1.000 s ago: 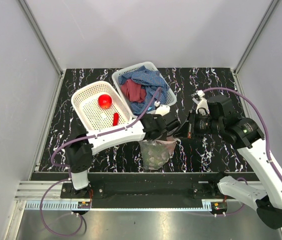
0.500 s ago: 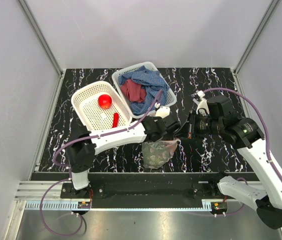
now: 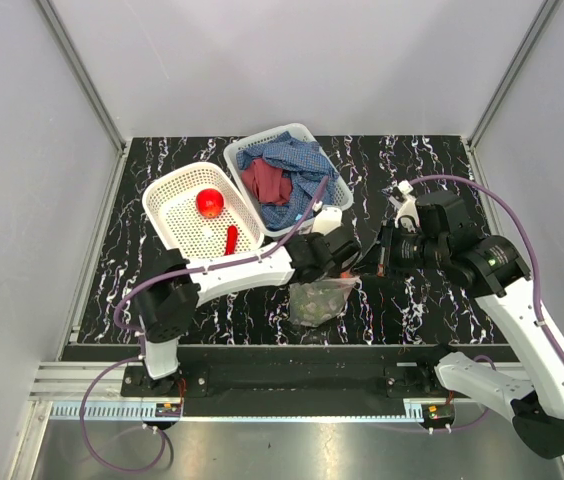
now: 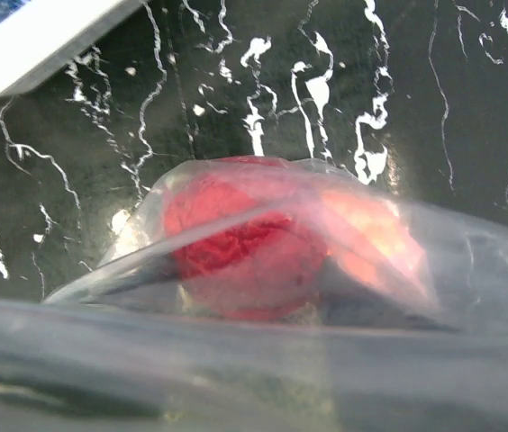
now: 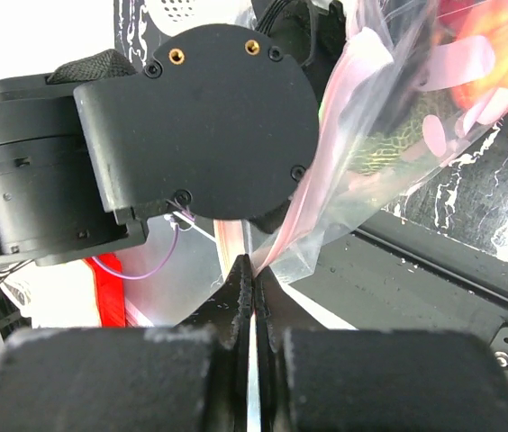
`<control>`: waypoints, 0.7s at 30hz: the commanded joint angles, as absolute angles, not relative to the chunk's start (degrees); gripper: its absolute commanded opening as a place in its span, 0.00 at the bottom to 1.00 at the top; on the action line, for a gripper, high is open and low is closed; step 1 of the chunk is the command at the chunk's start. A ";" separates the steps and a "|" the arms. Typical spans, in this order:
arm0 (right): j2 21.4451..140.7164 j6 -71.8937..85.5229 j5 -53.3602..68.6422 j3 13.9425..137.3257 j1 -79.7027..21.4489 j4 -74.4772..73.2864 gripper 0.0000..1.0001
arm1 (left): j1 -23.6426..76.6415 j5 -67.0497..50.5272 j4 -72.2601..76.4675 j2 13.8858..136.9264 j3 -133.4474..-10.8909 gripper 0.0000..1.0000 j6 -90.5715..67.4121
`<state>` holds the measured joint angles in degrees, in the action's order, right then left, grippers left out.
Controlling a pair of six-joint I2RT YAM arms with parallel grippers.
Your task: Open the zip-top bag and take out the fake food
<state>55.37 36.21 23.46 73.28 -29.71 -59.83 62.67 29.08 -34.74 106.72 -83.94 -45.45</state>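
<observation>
— Where is the bag?
— The zip-top bag (image 3: pixel 318 300) is at the table's (image 3: pixel 432 300) near edge, with a red fruit (image 4: pixel 236 238) inside.
— Jaws?
— The right gripper (image 5: pixel 249 270) is pinched tight on the bag's rim. The left gripper (image 3: pixel 347 262) is at the bag's top; its jaws stand about half open.
— Beyond?
— A second fruit (image 3: pixel 210 202) and a chili (image 3: pixel 231 237) lie in the white basket (image 3: pixel 167 195).

Desk (image 3: pixel 432 160): black top, veined white like marble.
Back wall (image 3: pixel 292 60), left wall (image 3: pixel 12 220), right wall (image 3: pixel 562 180): plain pale grey panels.
Corner posts (image 3: pixel 82 75): silver metal, one at each rear corner.
Near-edge rail (image 3: pixel 292 408): slotted aluminium.
Floor plate (image 3: pixel 292 450): brushed steel, below the rail.
Light: even, soft.
</observation>
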 commanded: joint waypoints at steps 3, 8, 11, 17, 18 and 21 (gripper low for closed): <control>53.00 35.24 26.10 76.90 -29.97 -59.50 0.00 | 61.08 33.15 -29.97 103.45 -82.35 0.11 -38.24; 53.26 34.63 25.49 76.20 -29.97 -59.24 0.00 | 62.05 30.33 -31.55 99.95 -81.74 0.03 -37.62; 53.26 34.28 25.05 75.50 -29.88 -58.63 0.00 | 63.54 27.79 -32.51 97.48 -81.39 0.01 -37.62; 55.02 31.91 22.86 75.32 -29.97 -58.01 0.00 | 66.44 17.87 -35.77 91.33 -82.26 0.00 -39.19; 55.37 31.47 22.33 75.58 -29.97 -57.92 0.00 | 66.88 17.06 -36.03 90.19 -82.09 0.00 -39.46; 56.42 29.97 21.18 75.59 -29.97 -57.92 0.00 | 68.29 14.34 -36.04 85.62 -81.47 0.00 -39.82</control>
<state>55.16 33.30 23.20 73.71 -29.74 -59.66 66.83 20.62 -35.97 92.18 -81.21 -39.24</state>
